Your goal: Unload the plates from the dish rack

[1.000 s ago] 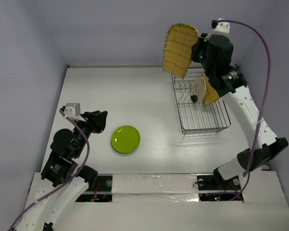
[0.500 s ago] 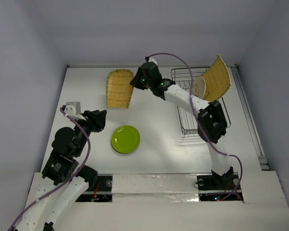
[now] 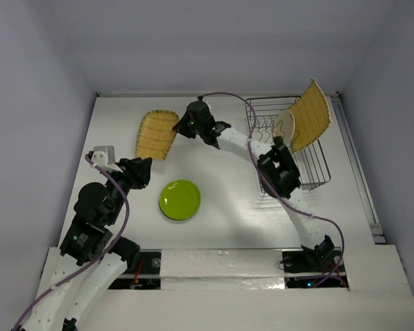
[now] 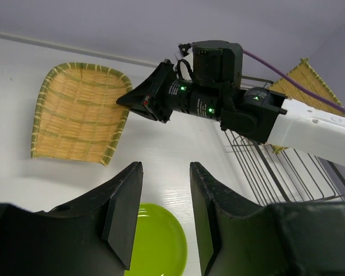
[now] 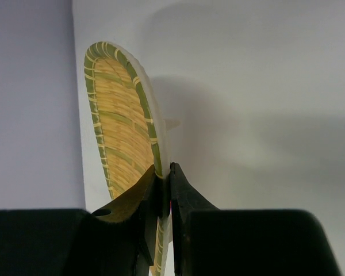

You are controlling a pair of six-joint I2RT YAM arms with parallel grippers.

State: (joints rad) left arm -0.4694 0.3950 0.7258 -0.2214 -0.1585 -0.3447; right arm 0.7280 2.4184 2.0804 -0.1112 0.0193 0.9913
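Observation:
My right gripper (image 3: 181,127) is shut on the rim of the oval woven straw-yellow tray plate (image 3: 155,134), holding it low over the back-left of the table, nearly flat. The pinch shows in the right wrist view (image 5: 163,169) on the tray (image 5: 123,132), and the tray also shows in the left wrist view (image 4: 75,115). The wire dish rack (image 3: 310,172) at the back right holds the larger square woven plate (image 3: 310,114) and the cream plate (image 3: 284,126), both upright. A lime-green plate (image 3: 180,200) lies flat on the table. My left gripper (image 3: 141,172) is open and empty just left of it. No teal plate is in view.
White table with lavender walls on the left, back and right. The right arm (image 3: 248,145) stretches across the middle from the rack side. The rack's wires (image 4: 287,167) and the lime-green plate (image 4: 155,247) show ahead of my left fingers (image 4: 123,213).
My right arm carried the oval woven tray from above the rack leftward and down to the back-left of the table, laying it nearly flat. The left arm has not moved.

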